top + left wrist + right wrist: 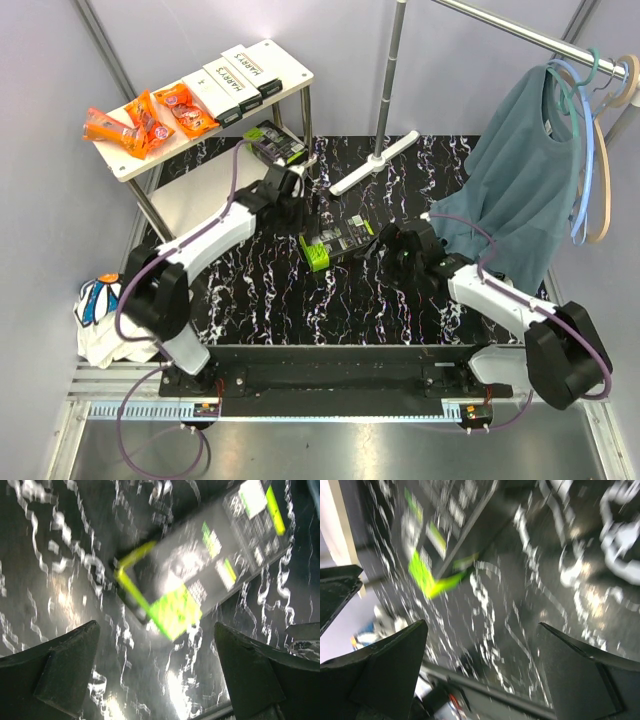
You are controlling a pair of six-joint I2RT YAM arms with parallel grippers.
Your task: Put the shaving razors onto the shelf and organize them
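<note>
Left gripper (157, 666) and right gripper (482, 666) both gape wide, empty — a black-and-lime pack (335, 245) lies flat on the table (300, 310) between them. White boxes (240, 78) and orange packets (150, 120) sit atop the shelf (288, 58).

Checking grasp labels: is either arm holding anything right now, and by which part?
Nothing: left gripper and right gripper both have open jaws; the black-and-lime pack lies on the table between them.

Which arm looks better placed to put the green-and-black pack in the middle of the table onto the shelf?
Probably the left. The left gripper, open, faces the pack, and the shelf stands on that side; the right gripper, also open, would need to reach across.
</note>
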